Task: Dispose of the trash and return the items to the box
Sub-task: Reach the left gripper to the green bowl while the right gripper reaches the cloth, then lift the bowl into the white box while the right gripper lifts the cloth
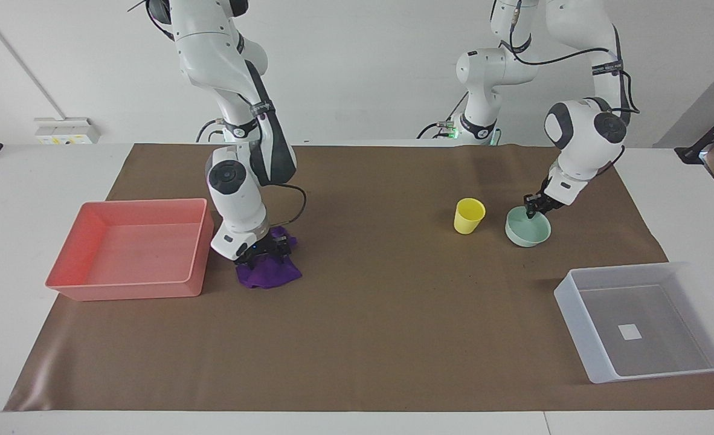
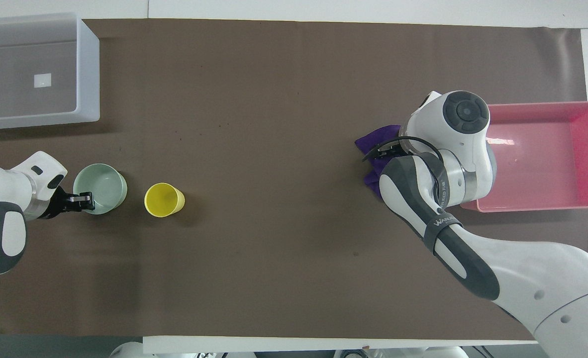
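Observation:
The purple cloth point(image 1: 270, 275) point(image 2: 372, 144) lies crumpled beside the pink tray. My right gripper point(image 1: 263, 252) is pressed down into its top, and in the overhead view that arm's wrist hides most of it. The mint-green bowl point(image 1: 529, 233) point(image 2: 106, 185) sits beside the yellow cup point(image 1: 469, 216) point(image 2: 163, 200), toward the left arm's end. My left gripper point(image 1: 534, 208) point(image 2: 85, 200) is closing on the bowl's rim, at the side away from the cup. The translucent white box point(image 1: 569, 302) point(image 2: 89, 69) stands empty, farther from the robots than the bowl.
The pink tray point(image 1: 199, 241) point(image 2: 538, 205) stands empty at the right arm's end of the table, right beside the cloth. Brown paper point(image 1: 381, 314) covers the table between the cloth and the cup.

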{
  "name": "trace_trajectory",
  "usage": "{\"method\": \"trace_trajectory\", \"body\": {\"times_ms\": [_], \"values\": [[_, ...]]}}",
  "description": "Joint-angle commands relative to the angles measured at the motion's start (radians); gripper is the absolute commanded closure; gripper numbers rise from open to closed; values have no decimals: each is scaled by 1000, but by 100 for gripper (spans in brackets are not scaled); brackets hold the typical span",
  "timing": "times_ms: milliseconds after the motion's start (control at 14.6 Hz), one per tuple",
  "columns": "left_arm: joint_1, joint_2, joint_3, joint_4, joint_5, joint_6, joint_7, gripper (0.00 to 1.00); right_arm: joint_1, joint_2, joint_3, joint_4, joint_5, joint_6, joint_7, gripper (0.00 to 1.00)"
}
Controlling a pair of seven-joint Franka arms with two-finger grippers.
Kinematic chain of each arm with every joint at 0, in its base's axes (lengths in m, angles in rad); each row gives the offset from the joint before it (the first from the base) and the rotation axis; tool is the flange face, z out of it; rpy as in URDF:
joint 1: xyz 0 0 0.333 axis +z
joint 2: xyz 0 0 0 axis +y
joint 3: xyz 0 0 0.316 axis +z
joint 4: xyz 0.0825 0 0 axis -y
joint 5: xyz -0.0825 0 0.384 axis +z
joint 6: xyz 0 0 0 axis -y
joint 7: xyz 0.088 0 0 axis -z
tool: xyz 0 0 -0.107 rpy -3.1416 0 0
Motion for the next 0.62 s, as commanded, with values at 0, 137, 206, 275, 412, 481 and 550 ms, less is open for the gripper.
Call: {"method": "trace_trajectory", "body": {"times_ms": [0,137,206,275,412,481,550], "values": [[9,-9,-5,11,20,-34,-21,100,-5,-16,2,-14,12,7,8,84],[11,-29,-6,71,20,-150,-22,100,-5,-23,2,-6,12,-16,9,98],[9,-41,-6,124,20,-230,-24,100,-5,-31,2,6,12,-39,8,100],[11,-44,-6,178,20,-291,-25,100,-6,-51,2,17,12,-69,8,100],[14,-37,-6,328,18,-426,-22,100,-15,-103,2,61,12,-157,8,100],[15,1,-6,426,11,-478,-24,100,-18,-120,-1,95,12,-219,8,100],[23,61,-5,533,3,-505,-25,100,-20,-134,-7,130,10,-278,8,100]]}}
